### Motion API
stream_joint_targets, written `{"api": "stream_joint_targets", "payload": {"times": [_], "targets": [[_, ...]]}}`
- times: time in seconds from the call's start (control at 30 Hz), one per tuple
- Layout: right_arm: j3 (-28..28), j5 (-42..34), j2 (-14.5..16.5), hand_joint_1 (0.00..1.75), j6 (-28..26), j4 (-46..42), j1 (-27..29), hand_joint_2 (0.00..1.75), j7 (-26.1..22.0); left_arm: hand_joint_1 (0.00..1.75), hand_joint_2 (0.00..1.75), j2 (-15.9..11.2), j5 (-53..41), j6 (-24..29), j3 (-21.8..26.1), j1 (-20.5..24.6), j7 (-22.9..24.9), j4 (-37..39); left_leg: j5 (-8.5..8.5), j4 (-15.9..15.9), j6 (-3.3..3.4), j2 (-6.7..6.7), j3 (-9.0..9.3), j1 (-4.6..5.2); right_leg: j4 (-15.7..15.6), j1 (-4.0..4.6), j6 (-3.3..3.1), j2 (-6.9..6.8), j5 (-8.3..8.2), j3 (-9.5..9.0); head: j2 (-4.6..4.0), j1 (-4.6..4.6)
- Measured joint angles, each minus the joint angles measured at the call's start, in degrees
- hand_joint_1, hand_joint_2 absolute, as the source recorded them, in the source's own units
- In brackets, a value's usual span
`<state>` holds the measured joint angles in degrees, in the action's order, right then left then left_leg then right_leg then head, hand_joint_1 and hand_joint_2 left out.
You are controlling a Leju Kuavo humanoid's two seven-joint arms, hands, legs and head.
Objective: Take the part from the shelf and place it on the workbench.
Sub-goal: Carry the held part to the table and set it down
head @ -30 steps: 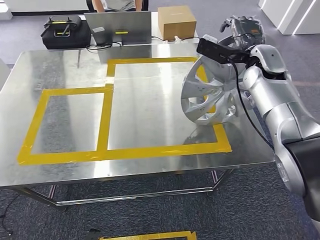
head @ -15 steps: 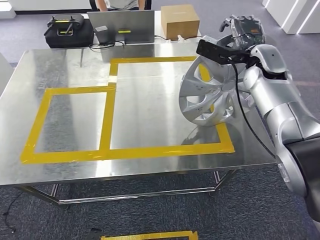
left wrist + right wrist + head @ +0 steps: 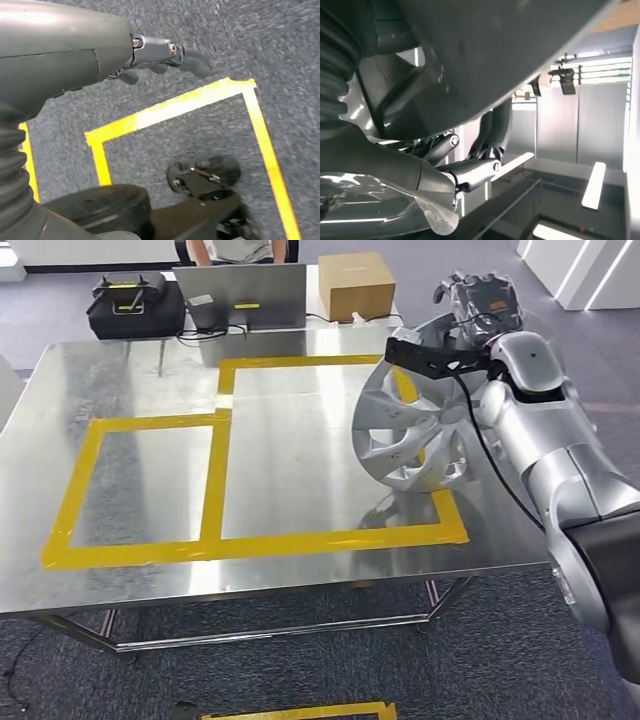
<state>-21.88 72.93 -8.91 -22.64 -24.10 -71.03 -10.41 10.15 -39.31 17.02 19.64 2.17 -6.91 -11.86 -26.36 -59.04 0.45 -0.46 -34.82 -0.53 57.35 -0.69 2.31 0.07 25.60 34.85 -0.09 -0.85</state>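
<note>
R hand [image 3: 474, 312] grips the silver spoked wheel cover [image 3: 411, 435] by its top rim, tilted over the steel surface [image 3: 302, 455] at the yellow tape's far-right corner; fingers mostly hidden behind the rim. L hand [image 3: 166, 52] hangs over carpet, fingers loosely extended, holding nothing.

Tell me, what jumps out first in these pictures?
Most striking is the silver spoked wheel cover, held tilted on edge above the right side of the shiny steel workbench by the robot's right hand, gripping its upper rim. Next come the bright yellow tape rectangles marked across the tabletop. At the far edge stand a brown cardboard box and a grey laptop.
</note>
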Motion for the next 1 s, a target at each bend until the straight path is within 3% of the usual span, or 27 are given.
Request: {"api": "stream_joint_targets", "payload": {"times": [0.07,0.13,0.2,0.23,0.27,0.3,0.37,0.43,0.53,0.6,0.7,0.73,0.77,0.8,0.9,0.93,1.0], "targets": [[-0.31,0.07,-0.11,0.0,-2.77,-0.19,-0.01,0.0,-0.68,0.0,0.87,-0.2,-0.98,0.83,0.01,-0.16,-0.43,0.0,0.33,0.32,0.84,0.09,0.01,-0.04,0.79,-0.21,0.53,-0.03,0.77,0.74,0.0,-0.07],[-0.59,0.05,-0.23,0.0,-3.97,-0.59,-0.42,0.0,-1.27,0.0,0.0,-0.53,-1.64,1.7,0.01,-0.15,-1.04,-0.01,0.62,0.56,1.46,0.19,-0.03,-0.16,5.74,-0.3,0.79,-0.07,3.74,3.25,0.0,-0.31],[-0.7,-0.08,-0.34,0.0,-3.84,-1.04,-0.75,0.0,-1.61,0.0,0.0,-0.87,-1.92,1.99,0.01,-0.2,-1.28,-0.01,0.65,0.55,1.67,0.2,-0.14,-0.06,13.74,-0.29,0.92,-0.07,7.02,6.86,0.0,-0.44],[-0.71,-0.19,-0.42,0.0,-3.76,-1.26,-0.74,0.0,-1.83,0.0,0.0,-1.02,-2.0,2.03,0.01,-0.27,-1.3,-0.01,0.64,0.54,1.7,0.19,-0.14,-0.03,16.34,-0.28,0.95,-0.07,7.56,8.12,0.0,-0.43],[-0.71,-0.33,-0.48,0.0,-3.76,-1.49,-0.67,0.0,-2.1,0.0,0.0,-1.14,-2.06,2.04,0.01,-0.33,-1.31,-0.01,0.62,0.52,1.72,0.18,-0.13,-0.01,16.83,-0.28,0.94,-0.07,7.04,8.45,0.0,-0.45],[-0.69,-0.63,-0.51,0.0,-3.8,-1.8,-0.6,0.0,-2.5,0.0,0.0,-1.24,-2.17,2.03,0.01,-0.36,-1.31,-0.01,0.6,0.49,1.7,0.17,-0.11,-0.01,14.96,-0.29,0.86,-0.08,5.55,7.68,0.0,-0.44],[-0.44,-1.95,-0.51,0.0,-4.01,-2.79,-0.54,0.0,-3.71,0.0,0.0,-1.37,-2.61,2.01,0.01,-0.32,-1.31,-0.01,0.5,0.41,1.51,0.16,-0.13,0.06,7.18,-0.25,0.65,-0.12,1.8,3.97,0.0,-0.44],[0.31,-4.58,-0.43,0.0,-4.19,-4.26,-0.51,0.0,-5.37,0.0,0.0,-1.51,-3.16,1.99,0.01,-0.24,-1.31,-0.01,0.43,0.18,1.1,0.1,-0.45,0.26,1.5,-0.09,0.4,-0.13,0.28,1.05,0.0,-0.38],[1.85,-8.85,-0.12,0.0,-3.42,-6.79,-0.06,0.0,-7.29,0.0,0.0,-1.79,-3.84,1.96,0.01,-0.32,-1.32,0.01,0.36,0.0,0.34,0.05,-0.79,0.3,0.72,-0.03,-0.21,-0.18,0.49,0.58,0.0,-0.36],[2.72,-10.58,0.27,0.0,-1.95,-9.32,-0.02,0.0,-7.76,0.0,0.0,-2.04,-4.15,1.78,0.01,-0.36,-1.44,0.01,-1.25,-2.06,-0.34,0.09,-1.58,0.25,0.61,-0.28,-0.91,-0.25,0.44,0.51,0.0,-0.24],[3.22,-11.11,0.95,0.0,0.06,-12.66,-0.49,0.0,-7.56,0.0,0.0,-2.45,-4.36,1.27,0.02,-0.36,-1.63,0.02,-6.2,-12.27,-1.08,0.15,-5.92,0.03,0.58,-0.35,-1.57,-0.17,0.52,0.43,0.0,-0.09],[3.27,-11.17,1.12,0.0,0.41,-13.37,-0.58,0.0,-7.44,0.0,0.0,-2.55,-4.41,1.19,0.02,-0.36,-1.65,0.02,-6.96,-15.05,-1.14,0.15,-7.19,0.0,0.6,-0.31,-1.63,-0.1,0.56,0.38,0.0,-0.1],[3.31,-11.21,1.22,0.0,0.63,-13.98,-0.63,0.0,-7.3,0.0,0.0,-2.62,-4.45,1.15,0.03,-0.36,-1.67,0.02,-6.69,-15.97,-1.1,0.15,-7.68,-0.01,0.61,-0.27,-1.66,-0.04,0.61,0.3,0.0,-0.09],[3.37,-11.23,1.27,0.0,0.83,-14.52,-0.73,0.0,-7.13,0.0,0.0,-2.67,-4.47,1.13,0.03,-0.35,-1.7,0.02,-5.36,-14.73,-0.95,0.15,-7.22,0.0,0.63,-0.22,-1.68,0.0,0.65,0.21,0.0,-0.1],[3.62,-11.13,1.29,0.0,1.99,-15.69,-1.69,0.0,-6.42,0.0,0.0,-2.99,-4.56,1.12,0.14,-0.36,-1.93,0.02,0.1,-4.27,-0.1,0.15,-2.73,0.19,0.7,0.01,-1.48,0.02,0.84,0.09,0.0,-0.13],[3.78,-11.25,1.27,0.0,2.85,-15.84,-2.07,0.0,-6.13,0.0,0.0,-3.08,-4.56,1.1,0.23,-0.35,-2.03,0.02,0.7,-1.82,0.1,0.18,-1.66,0.29,0.74,0.12,-1.31,0.02,0.85,0.21,0.0,-0.15],[4.18,-12.03,1.14,0.0,6.36,-15.74,-2.5,0.0,-5.71,0.0,0.0,-3.14,-4.41,0.95,0.44,-0.4,-2.18,0.02,0.44,-0.23,0.32,0.2,-0.97,0.44,0.68,0.24,-0.8,0.02,0.81,0.37,0.0,-0.19]]}}
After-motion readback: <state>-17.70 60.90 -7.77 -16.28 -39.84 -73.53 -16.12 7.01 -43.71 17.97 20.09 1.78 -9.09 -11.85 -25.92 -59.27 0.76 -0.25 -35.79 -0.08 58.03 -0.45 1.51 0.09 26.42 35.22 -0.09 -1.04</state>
